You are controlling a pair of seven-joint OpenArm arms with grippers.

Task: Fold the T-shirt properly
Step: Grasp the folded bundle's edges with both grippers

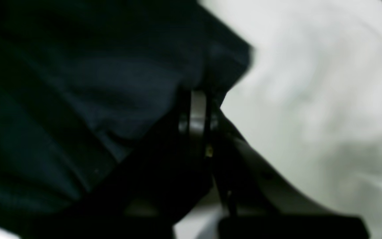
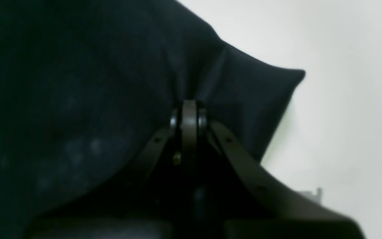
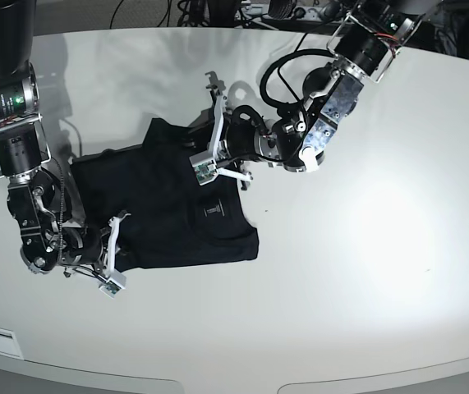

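The black T-shirt (image 3: 164,201) lies partly folded on the white table (image 3: 365,246), with a small pale logo (image 3: 215,211) near its right side. My left gripper (image 3: 193,148) is shut on the shirt's upper right edge; in the left wrist view the jaws (image 1: 197,96) pinch dark cloth (image 1: 95,83) well above the table. My right gripper (image 3: 127,244) is shut on the shirt's lower left edge. There, in the right wrist view, the closed jaws (image 2: 189,104) hold a fold of the T-shirt (image 2: 111,83) with a corner sticking out to the right.
Black cables (image 3: 287,61) loop behind the left arm (image 3: 333,98) at the back of the table. The right arm's column (image 3: 8,98) stands at the far left. The table's curved front edge (image 3: 218,382) runs along the bottom.
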